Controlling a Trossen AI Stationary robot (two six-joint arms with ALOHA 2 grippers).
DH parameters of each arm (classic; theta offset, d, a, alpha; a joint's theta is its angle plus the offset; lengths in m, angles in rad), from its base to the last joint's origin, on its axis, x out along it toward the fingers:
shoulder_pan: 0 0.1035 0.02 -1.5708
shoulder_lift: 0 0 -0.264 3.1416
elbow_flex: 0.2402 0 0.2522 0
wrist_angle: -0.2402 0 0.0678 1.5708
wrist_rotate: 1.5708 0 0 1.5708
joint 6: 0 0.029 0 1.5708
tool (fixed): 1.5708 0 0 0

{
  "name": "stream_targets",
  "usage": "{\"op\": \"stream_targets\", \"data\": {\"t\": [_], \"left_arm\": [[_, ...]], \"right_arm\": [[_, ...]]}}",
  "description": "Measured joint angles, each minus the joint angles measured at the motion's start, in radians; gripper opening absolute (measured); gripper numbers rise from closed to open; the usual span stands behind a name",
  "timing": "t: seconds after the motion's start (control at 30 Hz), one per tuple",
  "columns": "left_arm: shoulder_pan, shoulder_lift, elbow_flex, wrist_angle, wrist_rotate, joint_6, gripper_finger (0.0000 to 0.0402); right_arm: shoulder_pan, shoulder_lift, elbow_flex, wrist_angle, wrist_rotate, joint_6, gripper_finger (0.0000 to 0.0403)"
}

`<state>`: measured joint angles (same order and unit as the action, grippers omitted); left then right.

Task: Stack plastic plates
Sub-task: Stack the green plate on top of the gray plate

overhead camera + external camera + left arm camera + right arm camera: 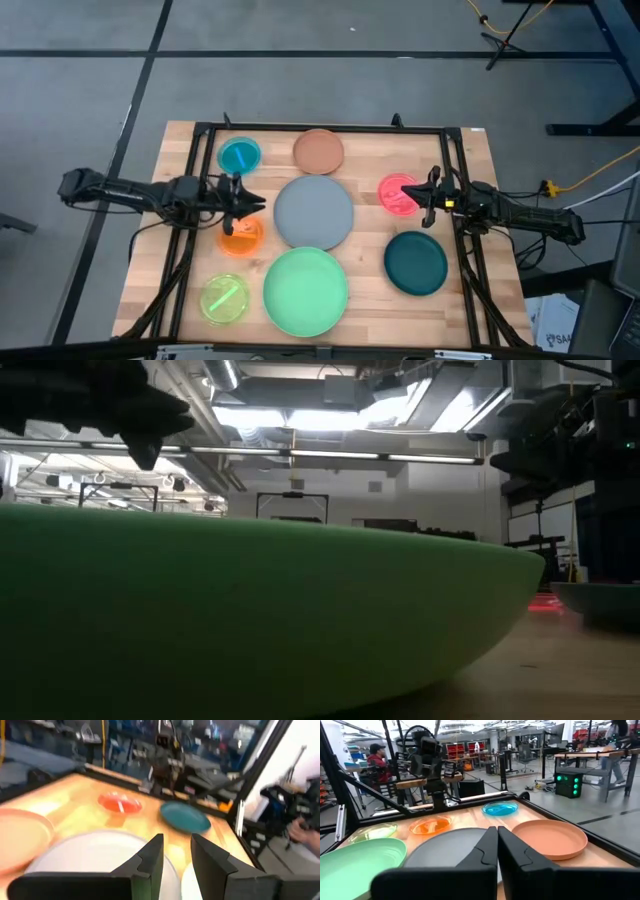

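Eight round plates lie flat on the wooden table (470,300): cyan (239,155), terracotta (318,150), grey (313,211), pink (392,188), dark teal (415,262), light green (305,291), orange (241,238) and yellow-green (224,298). My left gripper (252,203) hovers between the orange plate and the grey plate, raised off the table, fingers slightly open (177,851). My right gripper (424,196) is over the pink plate's right side, fingers shut (497,845). The pink plate is hidden from the right wrist view.
A dark metal frame (330,128) runs round the table's edges. The light green plate (250,610) fills the low view, with the dark teal plate (600,600) at its right. People show in the room beyond the table (376,757). Bare wood lies between the plates.
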<state>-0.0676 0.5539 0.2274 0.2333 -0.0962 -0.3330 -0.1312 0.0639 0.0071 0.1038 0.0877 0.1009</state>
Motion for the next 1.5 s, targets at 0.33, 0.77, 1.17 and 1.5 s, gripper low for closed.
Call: {"op": "stream_targets", "data": {"t": [0.33,0.77,1.17,1.5], "left_arm": [[-0.083,0.2,0.104,0.087,-0.008,-0.024,0.0092],[-0.054,0.362,0.174,0.107,-0.078,-0.055,0.0134],[-0.172,0.582,0.406,-0.324,0.023,-0.31,0.0186],[-0.302,0.746,0.447,-0.437,-0.017,-0.576,0.0184]], "right_arm": [[0.0,0.0,0.0,-0.001,-0.055,0.006,0.0001],[0.001,0.0,0.0,-0.004,-0.153,0.031,0.0001],[0.001,0.0,0.0,-0.002,-0.327,0.04,0.0001],[0.001,0.0,0.0,-0.004,-0.317,-0.013,0.0001]]}}
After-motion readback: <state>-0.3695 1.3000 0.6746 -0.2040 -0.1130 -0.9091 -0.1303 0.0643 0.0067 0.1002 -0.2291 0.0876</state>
